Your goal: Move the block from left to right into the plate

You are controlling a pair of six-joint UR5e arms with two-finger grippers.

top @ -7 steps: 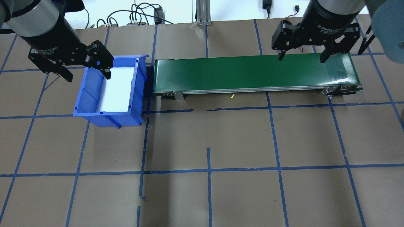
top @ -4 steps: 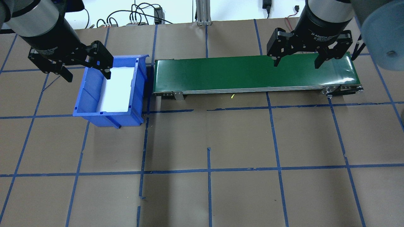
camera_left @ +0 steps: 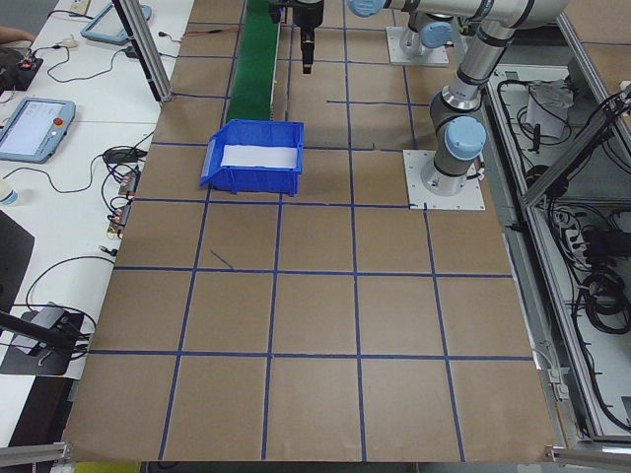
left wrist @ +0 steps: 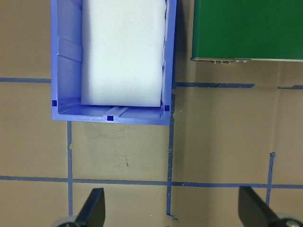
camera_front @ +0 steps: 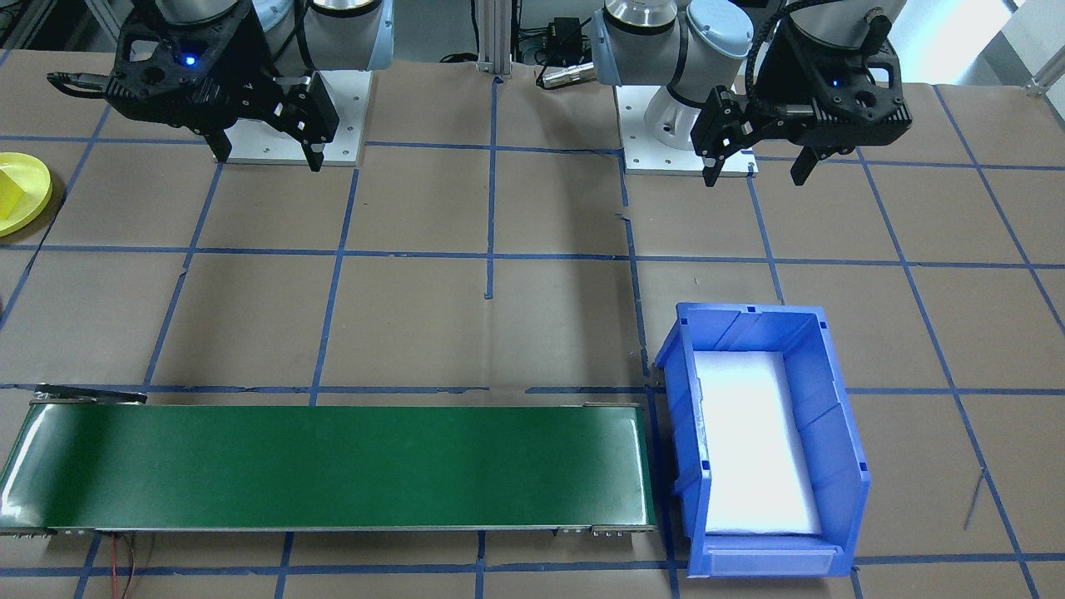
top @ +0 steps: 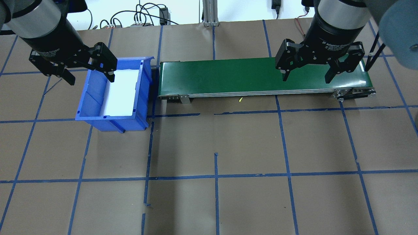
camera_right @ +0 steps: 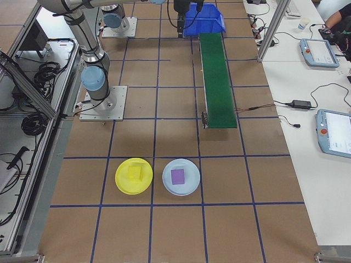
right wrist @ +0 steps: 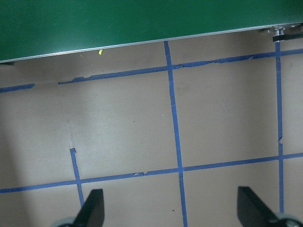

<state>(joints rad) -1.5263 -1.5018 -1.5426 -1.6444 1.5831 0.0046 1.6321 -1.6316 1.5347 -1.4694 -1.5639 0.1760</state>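
While neither gripper carries anything, step in hand: the carrying looks finished, or a fresh round has not begun; which of the two cannot be told.
Left gripper (top: 91, 80): fingers spread wide, nothing between them, hanging above the counter just off the near right corner of the blue rectangular plastic bin (top: 114, 122).
Right gripper (top: 306, 79): fingers likewise apart and bare, hanging over the bare counter on the robot's side of the long green conveyor belt (top: 228, 76).
Blue bin: at the counter's left end, beside the belt's left end; only a white foam pad shows inside, no block.
Belt: its green surface is bare along its whole length.
Yellow plate (camera_right: 122, 176): the small round bright yellow plastic plate lies near the right end of the brown paper-covered counter (top: 248, 143), well apart from the belt, on the robot's side.
Block: a small yellow block (camera_right: 135, 173) lies flat on that plate, inside the rim.
Neighbour: a pale blue round plate (camera_right: 170, 181) just beside it bears a small purple block (camera_right: 177, 176).
Next move, as a judgement: with a block already on the plate and none at the left, nothing is left to grasp; if another block arrives, the left gripper would take it first.
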